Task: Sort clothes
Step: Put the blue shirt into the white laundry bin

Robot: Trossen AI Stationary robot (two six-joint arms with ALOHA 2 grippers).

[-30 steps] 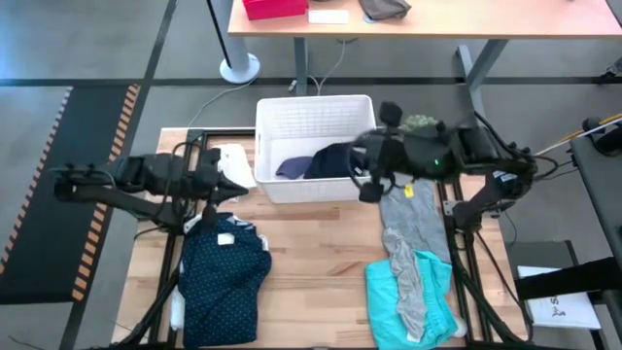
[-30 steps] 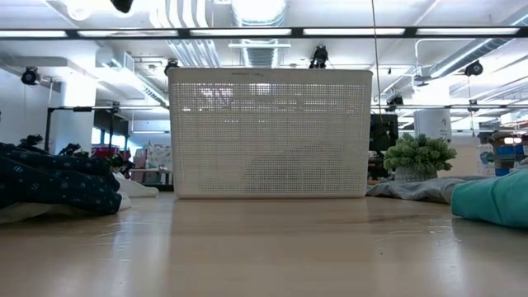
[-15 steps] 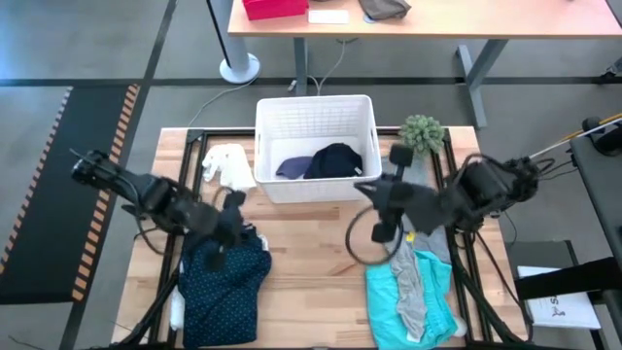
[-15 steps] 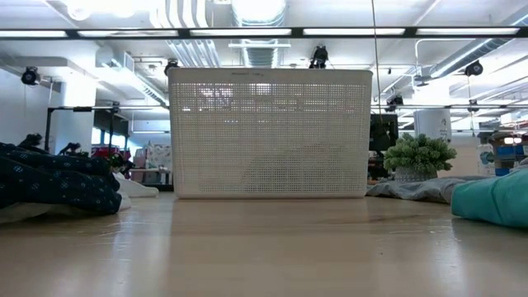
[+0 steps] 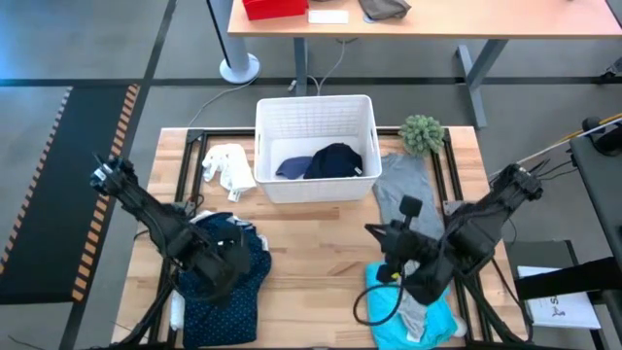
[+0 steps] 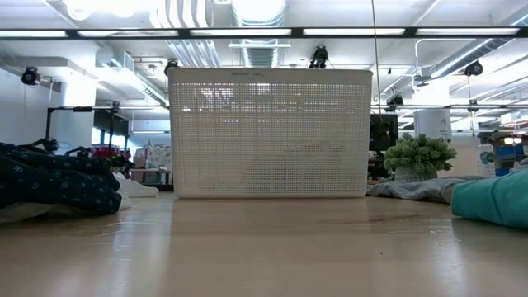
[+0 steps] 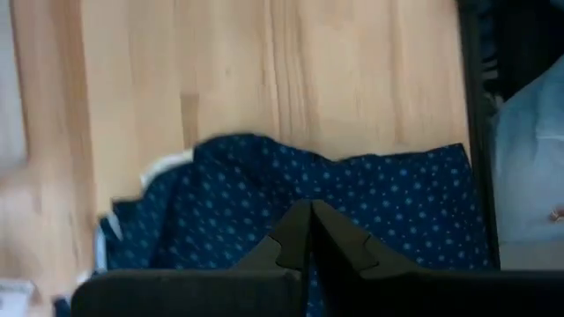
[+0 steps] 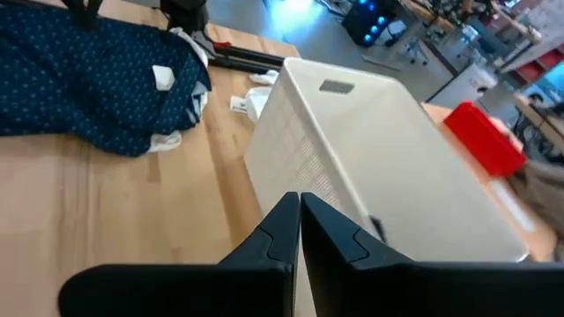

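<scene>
A navy dotted shirt [image 5: 233, 292] lies in a heap at the near left of the table, with white cloth showing under its edge. My left gripper [image 5: 229, 264] is shut and points steeply down above the shirt [image 7: 352, 211], holding nothing. A grey tee [image 5: 401, 187] lies on the right side, its near end over a turquoise piece [image 5: 381, 290]. My right gripper [image 5: 373, 233] is shut and empty, above the wood beside that pile's left edge. A small white cloth [image 5: 227, 166] lies left of the white basket [image 5: 314, 109], which holds dark pieces [image 5: 330, 160].
A small green potted plant stands at the far right, beside the basket. Bare wood [image 5: 316, 258] lies between the two piles, in front of the basket [image 6: 270, 132]. Black frame rails [image 5: 185, 160] run along the table's left and right sides.
My left gripper has swung from beside the white cloth toward the near edge and tipped steeply down over the navy shirt. My right gripper has left the basket's right side, moving toward the near edge and sinking beside the grey and turquoise pile. Both have stayed shut.
</scene>
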